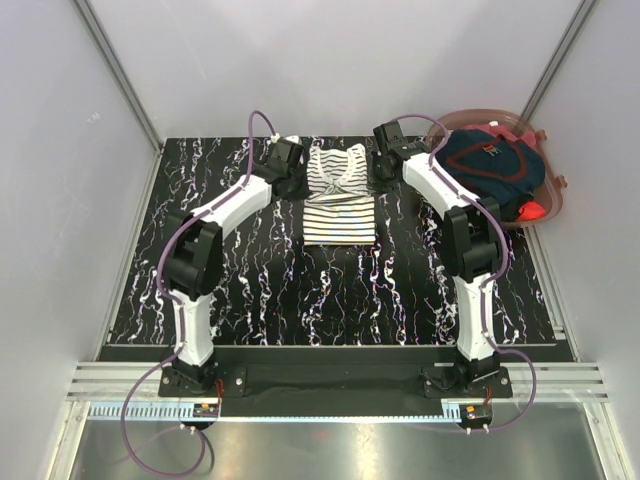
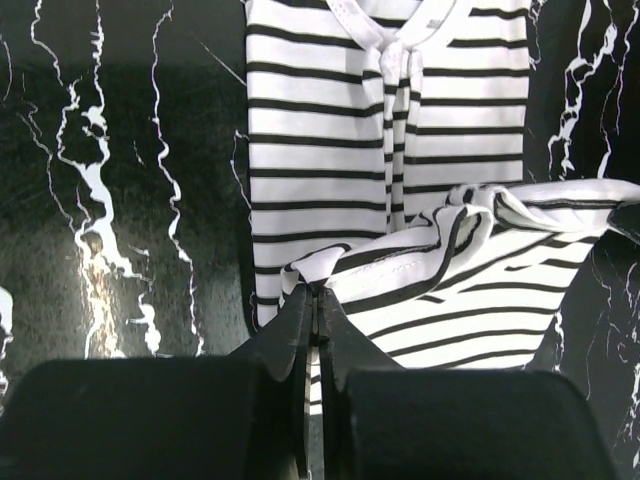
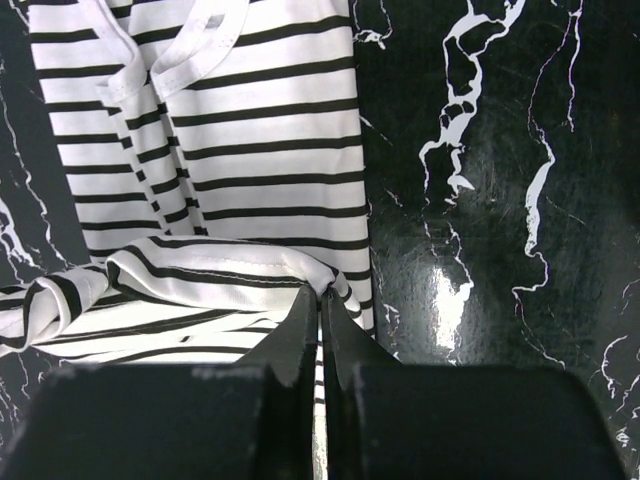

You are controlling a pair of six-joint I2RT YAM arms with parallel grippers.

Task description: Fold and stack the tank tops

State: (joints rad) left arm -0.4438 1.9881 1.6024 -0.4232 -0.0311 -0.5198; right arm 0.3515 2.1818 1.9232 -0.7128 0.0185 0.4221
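The white navy-striped tank top [image 1: 338, 212] lies at the back middle of the black marbled table, with its hem lifted and bunched between the two grippers. My left gripper [image 1: 296, 178] is shut on the left corner of that raised edge, as the left wrist view shows [image 2: 315, 290]. My right gripper [image 1: 382, 170] is shut on the right corner [image 3: 322, 294]. The flat part of the striped tank top [image 2: 390, 130] [image 3: 260, 140] lies under the raised fold. The dark navy tank top [image 1: 488, 162] with red trim lies in a basket at the back right.
The pinkish translucent basket [image 1: 553, 188] sits at the table's back right corner, just right of the right arm. White walls close in the table at the back and sides. The black marbled tabletop [image 1: 330, 290] stretches in front of the striped tank top.
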